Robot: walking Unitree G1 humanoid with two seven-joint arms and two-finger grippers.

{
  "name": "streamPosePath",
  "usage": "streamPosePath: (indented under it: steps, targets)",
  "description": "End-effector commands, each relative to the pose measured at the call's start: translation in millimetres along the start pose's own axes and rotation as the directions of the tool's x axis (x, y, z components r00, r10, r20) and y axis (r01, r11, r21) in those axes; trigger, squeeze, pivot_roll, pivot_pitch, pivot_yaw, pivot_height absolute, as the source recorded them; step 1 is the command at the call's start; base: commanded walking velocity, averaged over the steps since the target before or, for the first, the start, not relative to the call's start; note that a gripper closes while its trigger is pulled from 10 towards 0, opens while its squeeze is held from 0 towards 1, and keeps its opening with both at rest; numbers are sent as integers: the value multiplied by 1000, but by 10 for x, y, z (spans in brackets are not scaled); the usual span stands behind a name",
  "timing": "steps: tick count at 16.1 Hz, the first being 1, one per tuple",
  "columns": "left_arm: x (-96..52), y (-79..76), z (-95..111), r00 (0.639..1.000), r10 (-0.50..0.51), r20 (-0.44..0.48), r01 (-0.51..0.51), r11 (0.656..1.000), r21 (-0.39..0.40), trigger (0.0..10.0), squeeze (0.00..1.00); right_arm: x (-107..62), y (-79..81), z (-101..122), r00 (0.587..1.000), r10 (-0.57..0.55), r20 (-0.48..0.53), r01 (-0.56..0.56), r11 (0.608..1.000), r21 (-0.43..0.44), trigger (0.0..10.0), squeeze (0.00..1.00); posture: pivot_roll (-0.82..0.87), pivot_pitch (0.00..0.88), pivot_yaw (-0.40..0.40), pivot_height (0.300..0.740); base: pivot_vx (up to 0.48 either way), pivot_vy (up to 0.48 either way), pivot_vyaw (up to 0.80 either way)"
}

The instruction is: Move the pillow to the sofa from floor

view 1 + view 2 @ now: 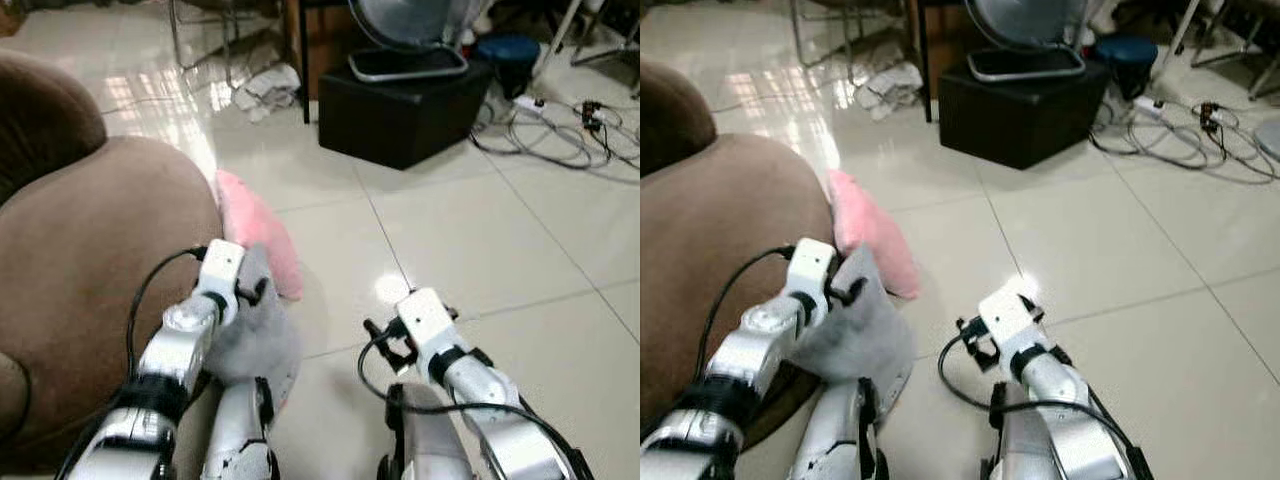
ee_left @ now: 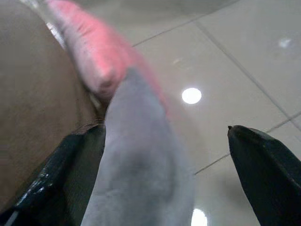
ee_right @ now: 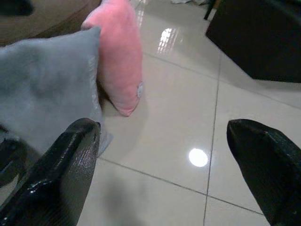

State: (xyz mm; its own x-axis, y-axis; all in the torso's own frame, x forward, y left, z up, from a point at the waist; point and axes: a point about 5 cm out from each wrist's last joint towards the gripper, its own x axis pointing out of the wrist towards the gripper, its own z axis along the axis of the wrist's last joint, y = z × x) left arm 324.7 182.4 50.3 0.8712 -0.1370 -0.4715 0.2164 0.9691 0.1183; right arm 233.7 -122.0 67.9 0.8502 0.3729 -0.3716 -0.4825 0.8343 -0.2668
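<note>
While left hand (image 2: 155,174) straddles grey pillow (image 1: 255,335) – fingers spread – right hand (image 3: 164,165) (open) hovers beside.

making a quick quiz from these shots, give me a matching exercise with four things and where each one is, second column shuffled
Things:
1. grey pillow
2. pink pillow
3. black box
4. cables

Places:
A. lying in loops on the tiles, far right
B. between the spread fingers of the left gripper, beside the brown sofa
C. on the floor under a fan
D. on the floor against the sofa, just beyond the grey one

Pairs: 1-B, 2-D, 3-C, 4-A

The right gripper hangs open over bare tiles.
</note>
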Motion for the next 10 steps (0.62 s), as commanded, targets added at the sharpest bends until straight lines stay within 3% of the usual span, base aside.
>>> streamPosePath:
  steps: [1, 3, 6, 9, 10]
  targets:
    - [11, 90, -101, 998, 44, -46, -44, 999, 4, 10000, 1000, -34, 52, 2, 1000, 20, 3, -20, 1000, -6, 10000, 0, -44, 194, 40, 590, 0, 0, 0]
    - [34, 196, -163, 992, 96, -85, -97, 995, -5, 10000, 1000, -122, 116, -4, 999, 35, 5, -35, 999, 15, 10000, 0, -51, 234, 41, 585, 0, 0, 0]
    - [34, 225, -196, 991, 103, -88, -105, 994, -14, 10000, 1000, -185, 155, 18, 999, 43, 18, -43, 999, 32, 10000, 0, -51, 257, 42, 560, 0, 0, 0]
    - [61, 203, -159, 997, 65, -46, -70, 993, -98, 10000, 1000, -219, 176, 60, 999, 36, 36, -38, 998, 45, 10000, 0, -54, 273, 42, 541, 0, 0, 0]
    - [62, 212, -154, 997, 65, -44, -70, 992, -110, 10000, 0, -229, 185, 63, 998, 47, 39, -48, 998, 45, 10000, 0, -55, 279, 41, 541, 0, 0, 0]
